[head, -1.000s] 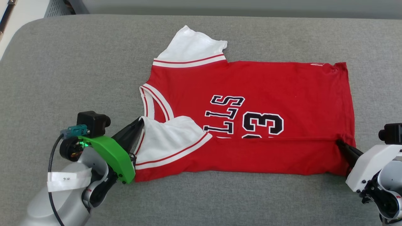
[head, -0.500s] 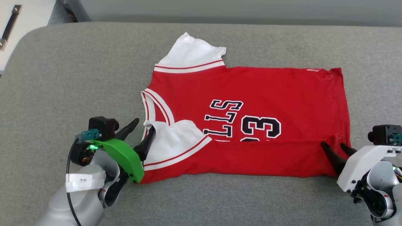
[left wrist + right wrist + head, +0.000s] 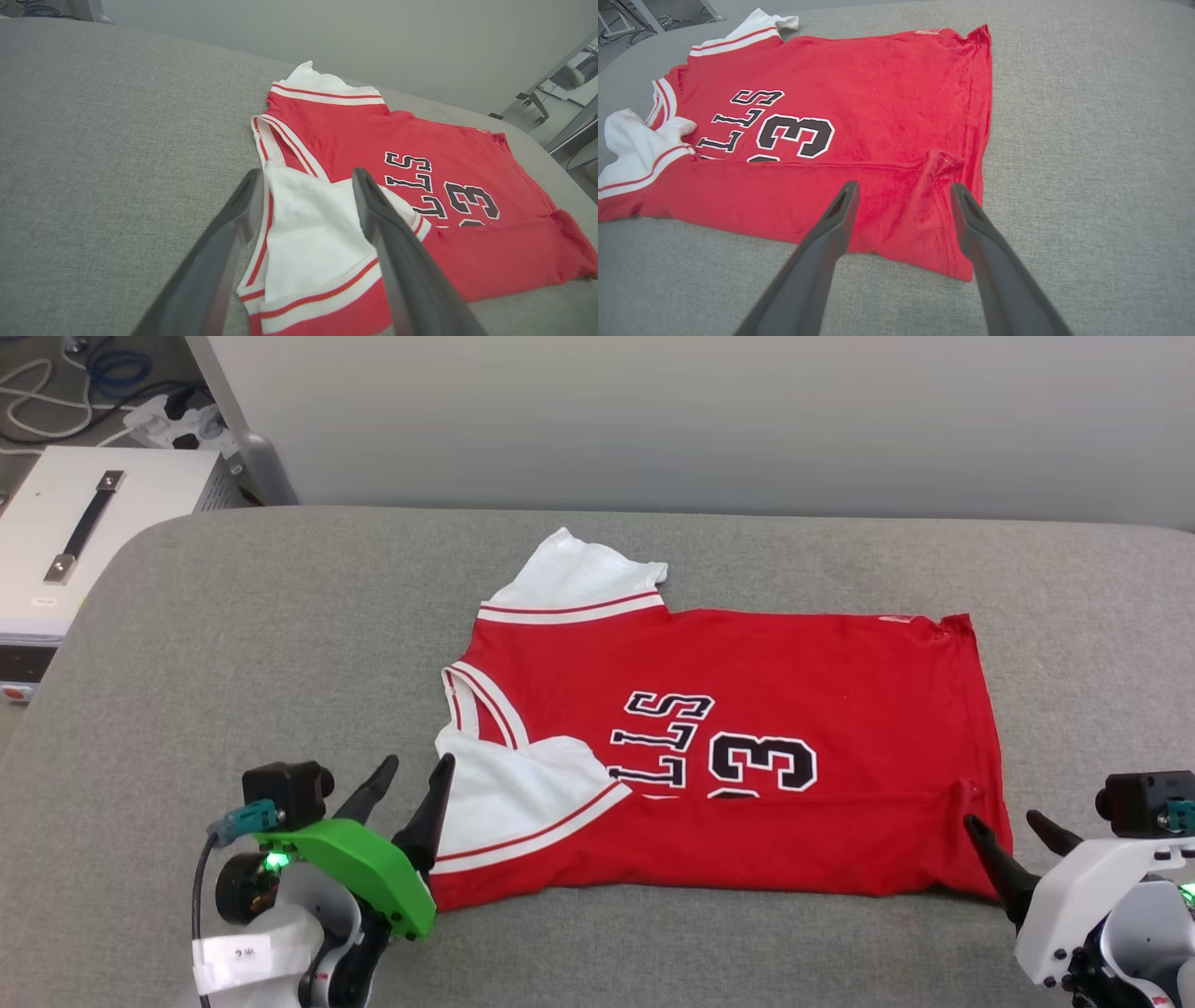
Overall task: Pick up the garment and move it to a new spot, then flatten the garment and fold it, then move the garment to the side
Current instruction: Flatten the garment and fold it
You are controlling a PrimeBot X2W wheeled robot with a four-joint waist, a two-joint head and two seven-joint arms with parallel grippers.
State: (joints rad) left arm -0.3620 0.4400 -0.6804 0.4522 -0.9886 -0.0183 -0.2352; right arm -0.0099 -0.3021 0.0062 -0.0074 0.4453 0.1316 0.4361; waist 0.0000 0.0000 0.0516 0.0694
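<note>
The garment [image 3: 794, 691], a red jersey with white sleeves and black lettering, lies across the grey surface with its collar to the left. Its near edge is folded over onto the number. My left gripper [image 3: 417, 762] stands open just left of the folded white sleeve [image 3: 523, 793], gripping nothing. From the left wrist, my left gripper [image 3: 306, 171] spreads its fingers over the sleeve on the garment [image 3: 355, 130]. My right gripper [image 3: 1001, 818] is open at the near hem corner. The right wrist view has my right gripper [image 3: 903, 185] standing apart above the garment [image 3: 878, 84].
The grey padded table [image 3: 233, 644] stretches wide on all sides of the jersey. A white box with a handle [image 3: 84, 523] sits off the far left corner, with cables on the floor behind it. A plain wall runs behind the table.
Both grippers went from shut on the folded edge to open, letting the cloth go and drawing back slightly. The head camera has tilted up, so the whole picture shifted down.
</note>
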